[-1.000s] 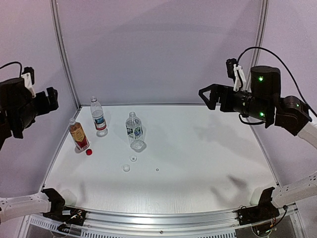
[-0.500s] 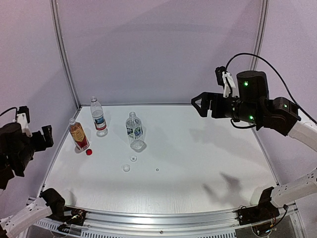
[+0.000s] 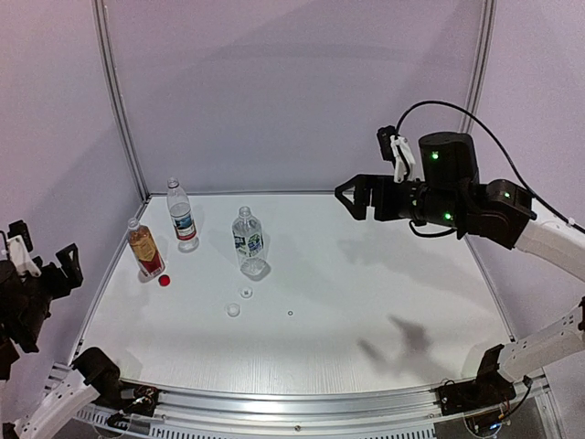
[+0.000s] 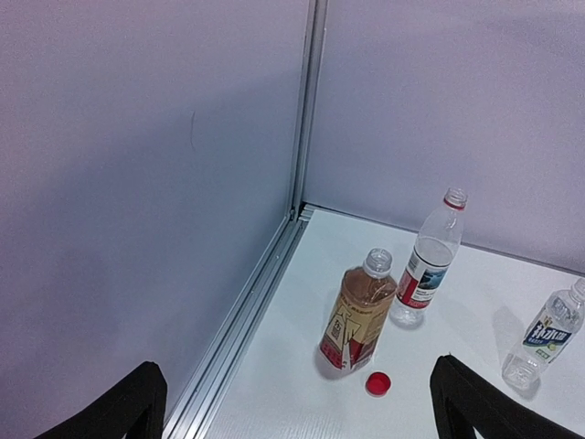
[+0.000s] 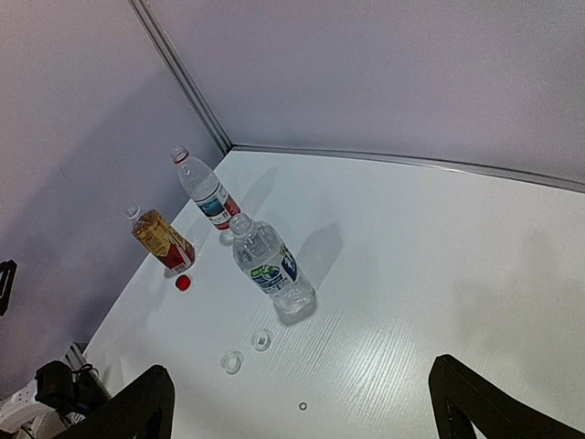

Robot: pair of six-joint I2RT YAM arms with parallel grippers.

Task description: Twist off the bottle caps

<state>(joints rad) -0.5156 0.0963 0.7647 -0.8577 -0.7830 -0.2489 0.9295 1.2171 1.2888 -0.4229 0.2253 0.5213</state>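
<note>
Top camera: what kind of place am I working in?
Probably a lab robot cell: bare white table, plain panel walls, aluminium posts, and just bottles and loose caps as props.

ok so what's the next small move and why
Probably just park both arms at rest: the red cap and both whitish caps lie loose on the table, all three bottles look open-necked, and the left pincer and right pincer are open, holding nothing.
</note>
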